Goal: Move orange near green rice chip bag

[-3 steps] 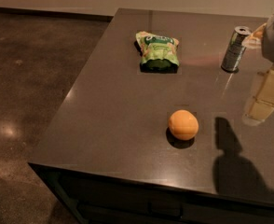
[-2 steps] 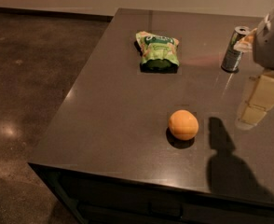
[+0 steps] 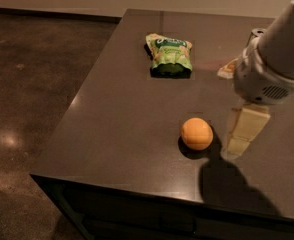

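White tubular arm point(image 3: 289, 31), vented wrist housing point(image 3: 264, 79), cream blocky tool point(image 3: 235, 143) low right

Orange point(image 3: 196, 133) sits beside the hand point(image 3: 237, 145), well apart from the green rice chip bag point(image 3: 170, 55).

I read: table point(image 3: 112, 134) dark, smooth, semi-gloss; orange point(image 3: 196, 133) smooth, matt; bag point(image 3: 169, 55) crinkled glossy film; gripper point(image 3: 237, 143), just right of orange, pale plastic.

No legible txt, green rice chip bag point(image 3: 169, 54) lettering unreadable; hand point(image 3: 235, 146) just beside orange point(image 3: 196, 133).
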`<state>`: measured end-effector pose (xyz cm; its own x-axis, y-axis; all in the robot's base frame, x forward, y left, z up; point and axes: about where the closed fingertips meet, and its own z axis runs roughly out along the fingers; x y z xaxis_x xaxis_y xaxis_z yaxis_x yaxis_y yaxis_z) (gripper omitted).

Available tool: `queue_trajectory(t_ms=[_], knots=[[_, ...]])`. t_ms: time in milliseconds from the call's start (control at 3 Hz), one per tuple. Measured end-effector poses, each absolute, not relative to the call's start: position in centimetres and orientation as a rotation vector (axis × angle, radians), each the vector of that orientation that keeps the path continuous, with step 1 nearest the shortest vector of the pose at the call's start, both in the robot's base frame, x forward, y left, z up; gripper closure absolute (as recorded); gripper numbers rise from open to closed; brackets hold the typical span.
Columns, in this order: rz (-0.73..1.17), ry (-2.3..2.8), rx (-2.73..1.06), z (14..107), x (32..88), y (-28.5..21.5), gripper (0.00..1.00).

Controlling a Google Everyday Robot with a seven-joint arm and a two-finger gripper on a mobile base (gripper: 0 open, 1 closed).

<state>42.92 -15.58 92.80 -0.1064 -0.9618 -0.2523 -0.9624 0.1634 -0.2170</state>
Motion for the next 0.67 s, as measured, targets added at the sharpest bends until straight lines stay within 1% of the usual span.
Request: queue_trajectory(t_ms=[667], knots=[[0.099,2.142,-1.912,87.3,42.4,-12.4,0.0]])
